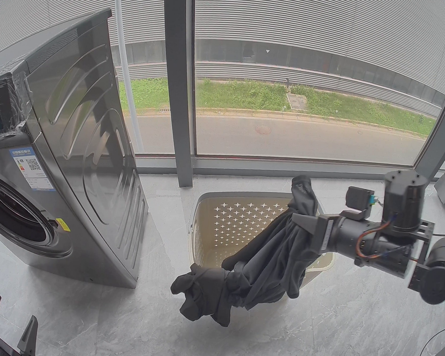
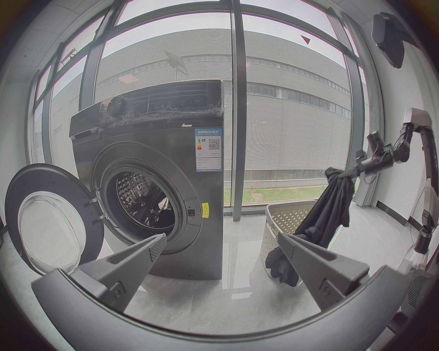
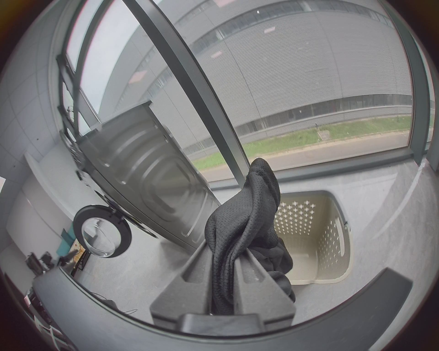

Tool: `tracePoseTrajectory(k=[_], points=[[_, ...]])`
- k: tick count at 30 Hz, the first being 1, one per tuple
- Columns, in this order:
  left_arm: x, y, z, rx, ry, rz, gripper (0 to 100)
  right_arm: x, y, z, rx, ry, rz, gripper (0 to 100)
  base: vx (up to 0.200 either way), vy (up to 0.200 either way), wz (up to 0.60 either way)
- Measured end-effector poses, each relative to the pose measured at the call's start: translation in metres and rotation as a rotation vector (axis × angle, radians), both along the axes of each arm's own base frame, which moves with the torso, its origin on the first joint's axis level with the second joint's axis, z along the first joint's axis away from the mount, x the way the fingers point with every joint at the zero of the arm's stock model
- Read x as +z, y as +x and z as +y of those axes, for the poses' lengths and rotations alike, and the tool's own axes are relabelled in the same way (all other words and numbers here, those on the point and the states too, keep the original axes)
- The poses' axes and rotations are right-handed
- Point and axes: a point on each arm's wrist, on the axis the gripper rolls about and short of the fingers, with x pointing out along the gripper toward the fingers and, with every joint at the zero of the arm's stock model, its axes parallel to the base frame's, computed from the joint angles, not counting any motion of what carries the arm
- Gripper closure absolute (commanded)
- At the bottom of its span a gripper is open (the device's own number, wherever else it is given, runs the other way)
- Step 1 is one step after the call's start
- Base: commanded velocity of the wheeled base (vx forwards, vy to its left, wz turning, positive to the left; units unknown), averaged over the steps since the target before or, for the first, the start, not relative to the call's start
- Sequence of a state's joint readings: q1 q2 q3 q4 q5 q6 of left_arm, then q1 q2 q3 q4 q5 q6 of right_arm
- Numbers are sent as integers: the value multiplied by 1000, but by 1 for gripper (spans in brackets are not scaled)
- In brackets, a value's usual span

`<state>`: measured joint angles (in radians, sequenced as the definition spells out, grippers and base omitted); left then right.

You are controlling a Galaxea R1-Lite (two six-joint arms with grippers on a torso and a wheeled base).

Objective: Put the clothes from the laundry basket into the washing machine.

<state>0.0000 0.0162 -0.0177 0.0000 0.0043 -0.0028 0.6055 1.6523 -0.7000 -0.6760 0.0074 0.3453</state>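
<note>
One washing machine (image 1: 84,152) stands farthest left, ahead of the left gripper (image 1: 13,313) and a little to its outer side. Its single round door (image 2: 45,219) is swung wide open, and the drum mouth faces that gripper. The left gripper sits low, well apart from the machine. Its two fingers (image 2: 132,265) are spread wide with nothing between them.

Further right hangs one dark garment (image 1: 262,263), the only piece of clothing in sight. Its upper end is pinched between the two fingers (image 3: 192,283) of the right gripper (image 1: 304,223), which are closed tight on the cloth. A short tuft of fabric stands up above the grip. The rest of the garment drapes down and away from this gripper toward the machine's side, ending in a bunched lump. That lump lies beyond the basket's near rim, over the floor; whether it touches the floor cannot be told.

One beige laundry basket (image 1: 235,222), with perforated walls, sits on the floor directly below and just in front of the right gripper, close beside the machine's side panel. The hanging garment crosses over its rim.

The right gripper is held level above the basket's far side, well apart from the left gripper.
</note>
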Motion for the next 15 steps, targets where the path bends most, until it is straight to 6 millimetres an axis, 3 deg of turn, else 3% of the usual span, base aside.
tracePoseTrajectory(k=[7, 15], points=[[0, 0, 0, 2, 0, 0, 0, 40, -48, -29, 25, 49, -161, 100, 0, 0, 0], [0, 0, 0, 2, 0, 0, 0, 57, -67, -50, -105, -27, -303, 100, 0, 0, 0]])
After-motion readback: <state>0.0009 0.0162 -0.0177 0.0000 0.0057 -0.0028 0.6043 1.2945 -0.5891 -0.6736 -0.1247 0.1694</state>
